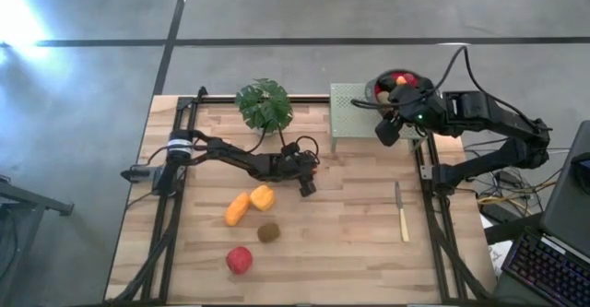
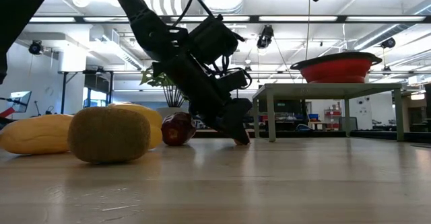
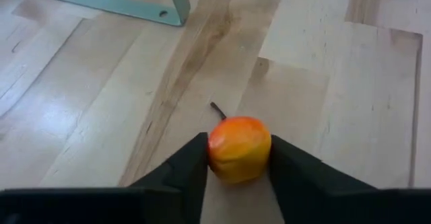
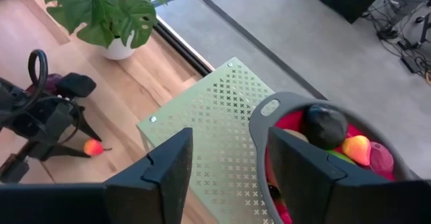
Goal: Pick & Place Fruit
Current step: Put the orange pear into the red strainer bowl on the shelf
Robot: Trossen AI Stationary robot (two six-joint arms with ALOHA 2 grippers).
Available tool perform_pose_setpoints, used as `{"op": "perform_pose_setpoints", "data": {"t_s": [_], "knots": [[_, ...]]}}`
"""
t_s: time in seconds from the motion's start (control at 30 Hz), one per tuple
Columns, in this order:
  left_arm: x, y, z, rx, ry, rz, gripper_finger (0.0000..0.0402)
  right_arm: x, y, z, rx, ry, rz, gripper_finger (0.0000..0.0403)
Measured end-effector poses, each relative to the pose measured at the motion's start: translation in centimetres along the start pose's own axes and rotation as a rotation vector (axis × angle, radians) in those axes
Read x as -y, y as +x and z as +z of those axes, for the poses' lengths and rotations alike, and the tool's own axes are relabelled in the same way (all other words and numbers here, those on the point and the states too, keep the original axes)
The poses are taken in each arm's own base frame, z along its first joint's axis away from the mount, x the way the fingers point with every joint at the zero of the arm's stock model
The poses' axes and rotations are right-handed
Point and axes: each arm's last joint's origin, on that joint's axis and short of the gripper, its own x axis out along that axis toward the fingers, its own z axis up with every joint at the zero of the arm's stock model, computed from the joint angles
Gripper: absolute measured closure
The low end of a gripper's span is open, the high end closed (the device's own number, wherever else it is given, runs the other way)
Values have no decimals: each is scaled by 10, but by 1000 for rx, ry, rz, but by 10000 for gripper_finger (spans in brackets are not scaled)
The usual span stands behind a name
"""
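Presently the left hand sits low on the wooden surface near its middle, fingers pressed against both sides of a small orange-red fruit with a short stem, so it is clamped on that fruit, which rests on the boards. From the right wrist view the same fruit shows as a small bright spot under the left arm's tip. Four more fruits lie loose toward the front left of the surface: an elongated orange one touching a rounder yellow-orange one, a brown one just beside them, and a red one farther forward. The low view adds a dark maroon fruit behind the yellow ones, near the left hand; it may be the red one seen from another side, hard to say. The right hand hovers above a perforated pale green stand at the back right, its fingers apart with nothing between them, beside the rim of a grey bowl with red lining holding several fruits. A potted plant stands at the back edge, and a knife lies on the right side of the surface.
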Motion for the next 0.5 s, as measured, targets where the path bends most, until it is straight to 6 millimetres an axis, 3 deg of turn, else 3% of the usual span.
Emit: {"op": "perform_pose_setpoints", "data": {"t_s": [0.17,0.5], "knots": [[0,0,0,2,-1,0,293,-4,3,-4,-12,-37,6,232],[7,-5,0,-30,-42,-107,291,-25,22,-31,-97,-150,18,255]]}}
